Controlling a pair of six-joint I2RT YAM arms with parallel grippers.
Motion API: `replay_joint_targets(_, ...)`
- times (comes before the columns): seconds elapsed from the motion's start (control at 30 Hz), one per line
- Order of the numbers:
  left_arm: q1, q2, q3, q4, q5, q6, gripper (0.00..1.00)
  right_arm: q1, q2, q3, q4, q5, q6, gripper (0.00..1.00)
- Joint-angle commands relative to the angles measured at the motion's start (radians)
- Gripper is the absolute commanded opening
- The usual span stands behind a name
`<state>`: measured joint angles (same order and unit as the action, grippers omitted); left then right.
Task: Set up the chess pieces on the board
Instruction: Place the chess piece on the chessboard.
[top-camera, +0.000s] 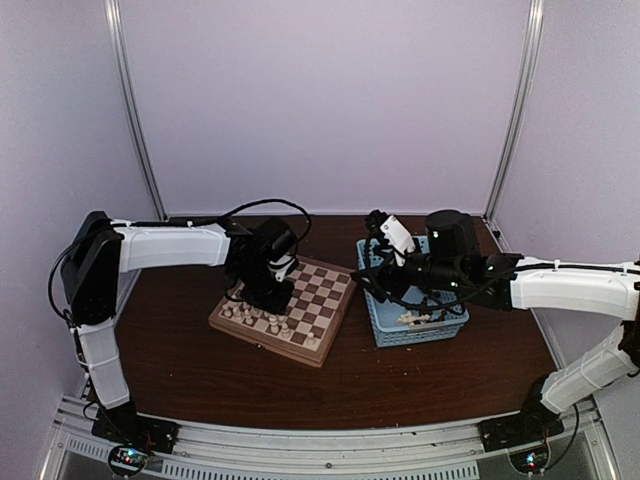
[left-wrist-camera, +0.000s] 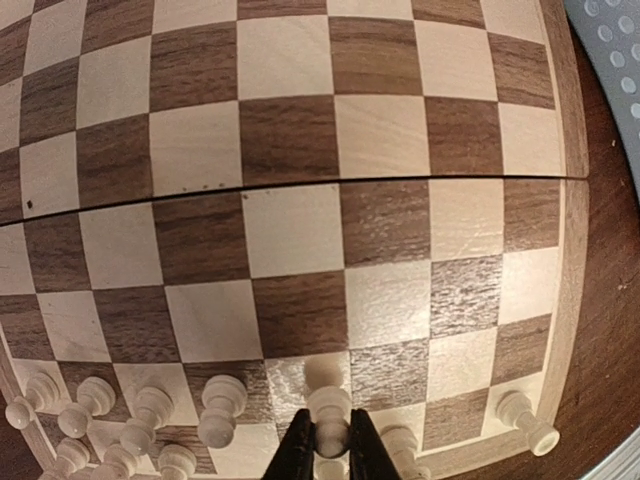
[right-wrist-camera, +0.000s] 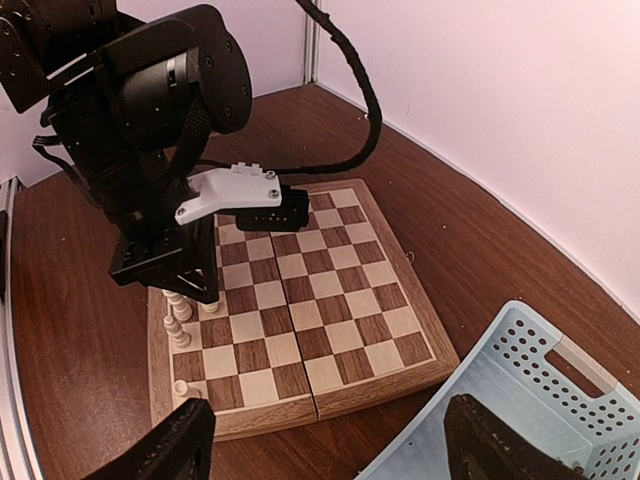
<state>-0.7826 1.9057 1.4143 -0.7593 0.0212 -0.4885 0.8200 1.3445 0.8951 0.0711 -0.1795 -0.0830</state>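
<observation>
The wooden board (top-camera: 326, 296) lies left of centre on the table. My left gripper (left-wrist-camera: 330, 442) is shut on a cream-white pawn (left-wrist-camera: 328, 404) held upright just over the board's (left-wrist-camera: 290, 130) near rows. Several other white chess pieces (left-wrist-camera: 222, 408) stand in those two rows; in the top view they (top-camera: 254, 318) line the board's near side under that gripper (top-camera: 266, 290). My right gripper (right-wrist-camera: 330, 462) is open and holds nothing. It hangs over the middle of the basket's left rim, facing the board (right-wrist-camera: 330, 300). Dark pieces show in the basket.
The light-blue perforated basket (top-camera: 441, 328) sits right of the board and holds a few white and dark pieces (top-camera: 412, 318). The left arm's black wrist (right-wrist-camera: 150, 120) stands over the board's left half, cables trailing behind. Purple walls enclose the dark wooden table (top-camera: 180, 370).
</observation>
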Motion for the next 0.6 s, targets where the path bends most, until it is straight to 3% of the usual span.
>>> replay_joint_targets(0.0,0.0,0.017,-0.009,0.046,-0.051,0.007,0.12,-0.008,-0.025,-0.013,0.016,-0.001,0.007,0.82)
replay_joint_targets(0.57,0.0,0.023,-0.005,0.038,-0.032,0.011,0.21,-0.012,-0.016,-0.007,0.009,-0.007,0.003,0.82)
